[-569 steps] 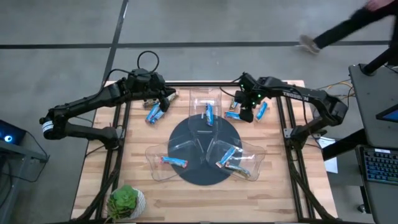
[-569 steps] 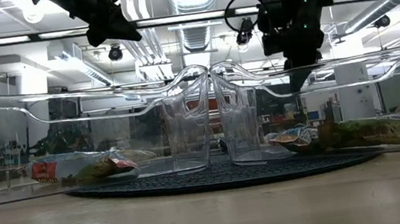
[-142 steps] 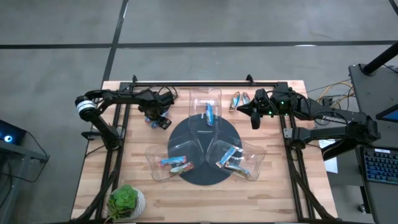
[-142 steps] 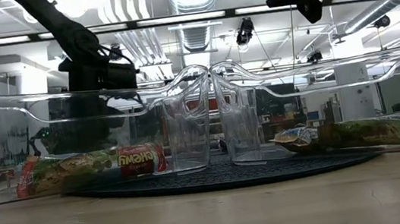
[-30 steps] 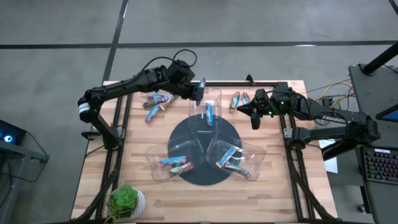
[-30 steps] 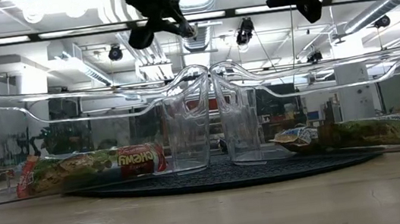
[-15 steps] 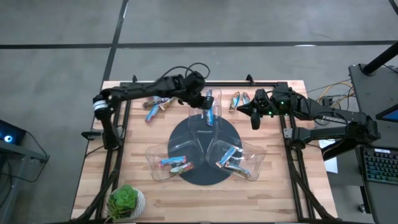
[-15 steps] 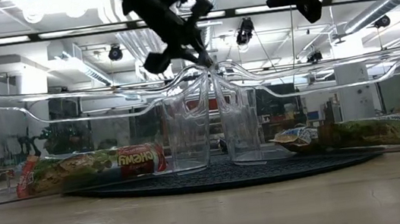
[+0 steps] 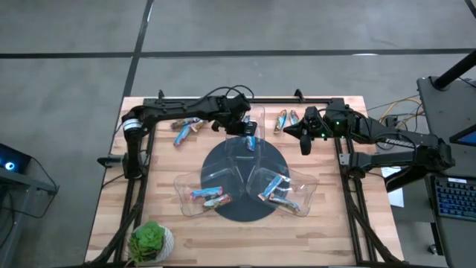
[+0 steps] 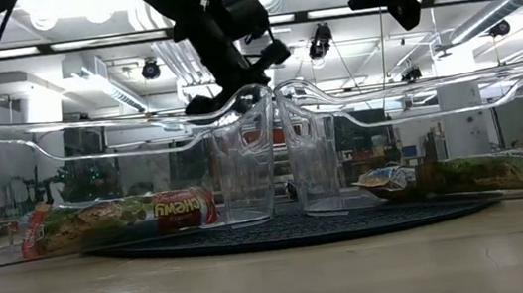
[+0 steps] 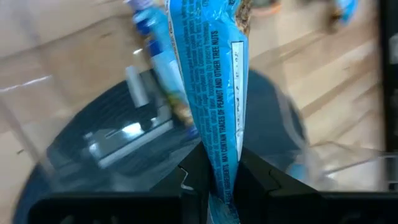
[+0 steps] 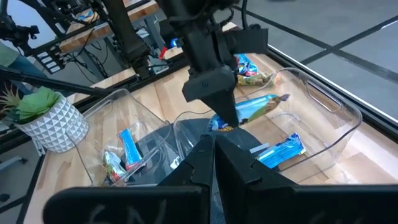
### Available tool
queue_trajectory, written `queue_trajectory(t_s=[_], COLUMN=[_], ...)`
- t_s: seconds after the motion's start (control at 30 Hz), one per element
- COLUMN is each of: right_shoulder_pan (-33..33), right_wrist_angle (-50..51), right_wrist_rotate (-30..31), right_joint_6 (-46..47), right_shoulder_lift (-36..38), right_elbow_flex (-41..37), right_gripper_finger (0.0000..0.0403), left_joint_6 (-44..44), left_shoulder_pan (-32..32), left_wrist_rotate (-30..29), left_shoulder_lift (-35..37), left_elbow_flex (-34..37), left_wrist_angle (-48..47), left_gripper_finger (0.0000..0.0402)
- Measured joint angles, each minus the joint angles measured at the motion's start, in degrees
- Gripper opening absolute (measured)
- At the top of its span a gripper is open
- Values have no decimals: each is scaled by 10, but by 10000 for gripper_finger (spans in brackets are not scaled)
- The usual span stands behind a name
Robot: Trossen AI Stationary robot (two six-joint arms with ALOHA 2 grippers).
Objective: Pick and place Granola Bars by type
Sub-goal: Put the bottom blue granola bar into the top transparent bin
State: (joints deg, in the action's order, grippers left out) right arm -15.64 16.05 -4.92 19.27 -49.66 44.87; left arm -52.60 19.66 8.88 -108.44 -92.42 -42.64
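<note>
My left gripper (image 9: 245,128) hovers over the far clear tray (image 9: 256,115), shut on a bright blue granola bar (image 11: 211,68); the right wrist view shows it too (image 12: 224,118). Another blue bar (image 12: 280,151) lies in that tray. Loose bars lie on the wood at the far left (image 9: 184,128) and far right (image 9: 286,117). The near left tray (image 9: 186,201) and near right tray (image 9: 301,195) each hold bars. My right gripper (image 9: 301,138) waits shut and empty, right of the far tray. My left gripper pinches one end of the blue bar's wrapper (image 11: 222,177) between its two fingers. The fingers (image 12: 219,106) come from above, pointing down. The bar (image 12: 256,107) sticks out sideways from them, slightly tilted, clear of the tray floor and the bar lying below.
The three clear trays stand on a dark round mat (image 9: 242,179) in the table's middle. A potted plant (image 9: 152,240) sits at the near left corner. A black rail (image 9: 223,99) runs along the far edge.
My left gripper has carried the blue bar from above the tray's far left toward the table's near and right sides. It has come down to the far tray's rim. The bar stays pinched.
</note>
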Motion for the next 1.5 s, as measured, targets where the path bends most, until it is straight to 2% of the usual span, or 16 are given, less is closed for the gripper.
queue_trajectory(t_s=[0.6,0.97,1.2,1.33,1.5], right_shoulder_pan=[0,0,0,0,0], right_wrist_angle=[0,0,0,0,0], right_wrist_rotate=[0,0,0,0,0], right_joint_6=[-4,-7,-9,-9,-9], right_shoulder_lift=[0,0,0,0,0], right_elbow_flex=[0,0,0,0,0], right_gripper_finger=[8,8,8,8,8], left_joint_6=[3,41,-16,-20,-27], left_shoulder_pan=[0,-1,-1,-1,-1], left_wrist_rotate=[0,0,0,10,34], left_shoulder_lift=[-23,-23,-23,-23,-23], left_elbow_flex=[0,1,23,45,57], left_wrist_angle=[-9,-8,-8,-7,8], left_gripper_finger=[37,37,37,38,68])
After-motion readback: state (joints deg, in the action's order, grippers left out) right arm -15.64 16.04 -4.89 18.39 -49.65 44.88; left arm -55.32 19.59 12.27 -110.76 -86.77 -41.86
